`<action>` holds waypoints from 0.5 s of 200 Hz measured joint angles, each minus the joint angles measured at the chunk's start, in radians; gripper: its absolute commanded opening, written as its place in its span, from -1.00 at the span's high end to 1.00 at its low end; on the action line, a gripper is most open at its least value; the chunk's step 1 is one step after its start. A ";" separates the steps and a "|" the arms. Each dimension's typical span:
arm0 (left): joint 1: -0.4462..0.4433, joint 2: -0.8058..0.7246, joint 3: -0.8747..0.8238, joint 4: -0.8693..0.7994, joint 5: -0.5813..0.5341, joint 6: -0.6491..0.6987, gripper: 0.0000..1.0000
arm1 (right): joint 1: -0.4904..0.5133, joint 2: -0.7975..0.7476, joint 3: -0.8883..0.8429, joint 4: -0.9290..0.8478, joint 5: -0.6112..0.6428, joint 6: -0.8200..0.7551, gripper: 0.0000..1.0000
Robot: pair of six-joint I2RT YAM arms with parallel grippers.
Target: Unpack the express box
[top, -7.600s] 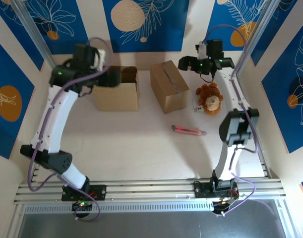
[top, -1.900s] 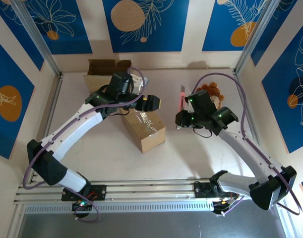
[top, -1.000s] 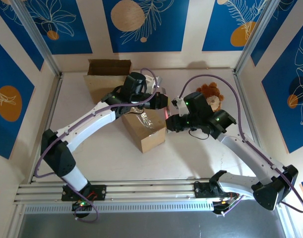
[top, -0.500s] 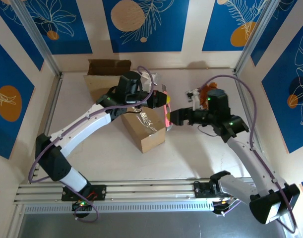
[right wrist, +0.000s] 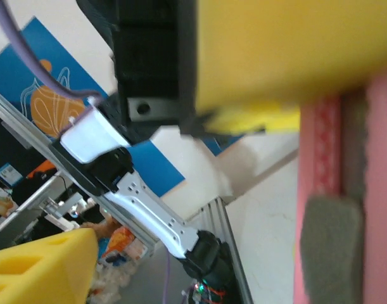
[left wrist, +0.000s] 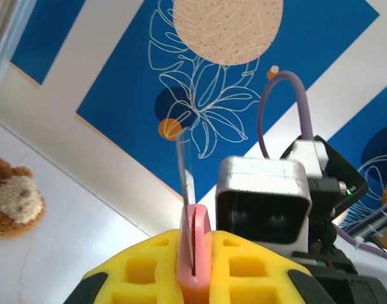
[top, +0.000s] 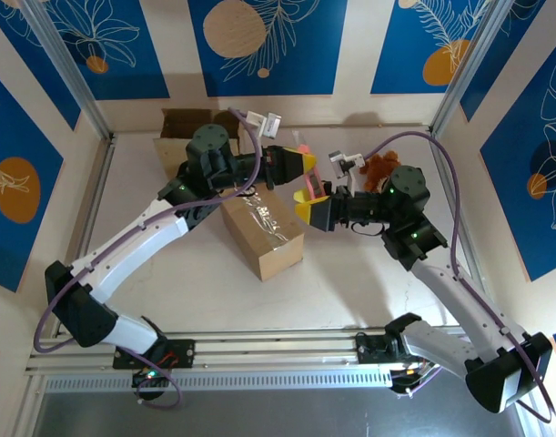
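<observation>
Above the box (top: 264, 238), the left gripper (top: 298, 163) clamped the knife (top: 305, 185), blade (left wrist: 183, 166) out; the right gripper (top: 310, 208) gaped just beside it. Cutting well likely meant 1 shallow pass along the tape (top: 262, 216).

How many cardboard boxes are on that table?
2. A taped box lies mid-table; an open box sits at the back left, partly behind the left arm. More could be hidden there.

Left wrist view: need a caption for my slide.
Left gripper shut on a pink utility knife, blade extended, facing the right arm's wrist camera.
</observation>
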 measured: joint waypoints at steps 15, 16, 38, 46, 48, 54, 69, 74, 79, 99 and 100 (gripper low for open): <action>-0.001 -0.010 -0.018 0.021 0.002 -0.013 1.00 | 0.003 0.009 -0.007 0.055 0.025 0.038 -0.37; -0.001 -0.011 -0.018 0.021 0.002 -0.012 1.00 | 0.003 0.010 -0.007 0.057 0.027 0.039 -0.36; 0.000 -0.030 -0.034 0.034 -0.001 -0.018 1.00 | 0.008 0.012 -0.018 0.113 0.057 0.076 -0.23; 0.000 -0.035 -0.039 0.040 -0.002 -0.017 1.00 | 0.008 0.011 -0.019 0.128 0.068 0.086 -0.18; 0.000 -0.037 -0.039 0.040 -0.002 -0.018 1.00 | 0.008 0.011 -0.019 0.131 0.070 0.090 -0.17; 0.001 -0.042 -0.042 0.042 -0.002 -0.018 1.00 | 0.008 0.011 -0.020 0.140 0.076 0.096 -0.12; 0.000 -0.052 -0.049 0.044 -0.003 -0.017 1.00 | 0.008 0.009 -0.024 0.155 0.092 0.109 0.00; 0.000 -0.055 -0.050 0.044 -0.004 -0.018 1.00 | 0.008 0.008 -0.025 0.160 0.095 0.114 0.03; 0.000 -0.057 -0.050 0.045 -0.005 -0.018 1.00 | 0.008 0.006 -0.027 0.163 0.098 0.115 0.05; 0.000 -0.064 -0.055 0.047 -0.009 -0.018 1.00 | 0.008 0.003 -0.037 0.175 0.113 0.131 0.15; 0.000 -0.064 -0.055 0.048 -0.009 -0.018 1.00 | 0.008 0.003 -0.038 0.175 0.113 0.132 0.16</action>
